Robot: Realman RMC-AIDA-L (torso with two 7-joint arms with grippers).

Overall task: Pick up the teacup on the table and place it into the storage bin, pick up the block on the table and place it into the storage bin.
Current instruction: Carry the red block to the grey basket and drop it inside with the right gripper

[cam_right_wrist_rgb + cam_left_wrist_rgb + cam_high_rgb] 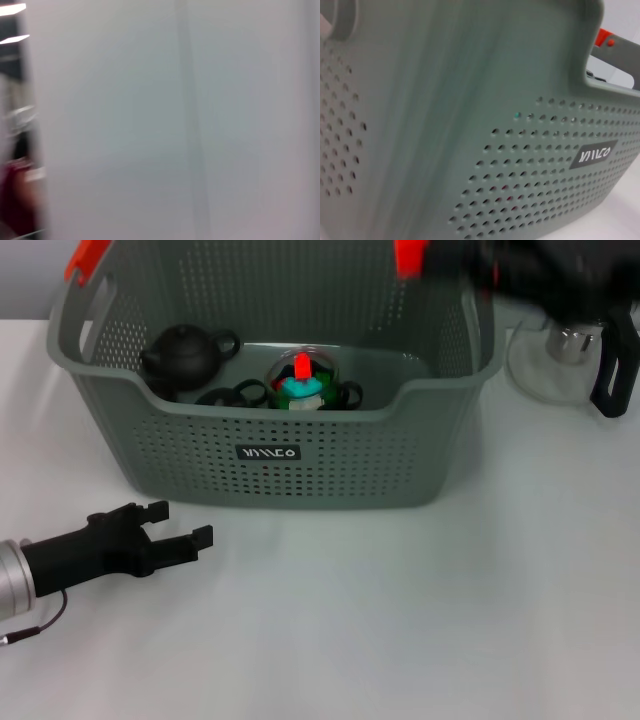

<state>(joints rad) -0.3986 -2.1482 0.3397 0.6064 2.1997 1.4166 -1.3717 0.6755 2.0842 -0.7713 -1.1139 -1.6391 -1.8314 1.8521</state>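
The storage bin (300, 465), a grey perforated basket with orange-red handle pieces, stands at the back middle of the white table. Inside it a clear rounded teacup (303, 382) lies on the floor, and a block (301, 386) of red and teal shows in or right behind it; I cannot tell which. My left gripper (180, 523) rests low near the table in front of the bin's left corner, open and empty. The left wrist view is filled by the bin's wall (470, 150) and its black label (593, 155). My right arm (545, 265) is a dark blur above the bin's right rear corner.
A black teapot (185, 353) and black rings (230, 395) also lie in the bin. A glass pitcher (560, 355) with a black handle stands on the table right of the bin. The right wrist view shows mostly a pale blurred surface.
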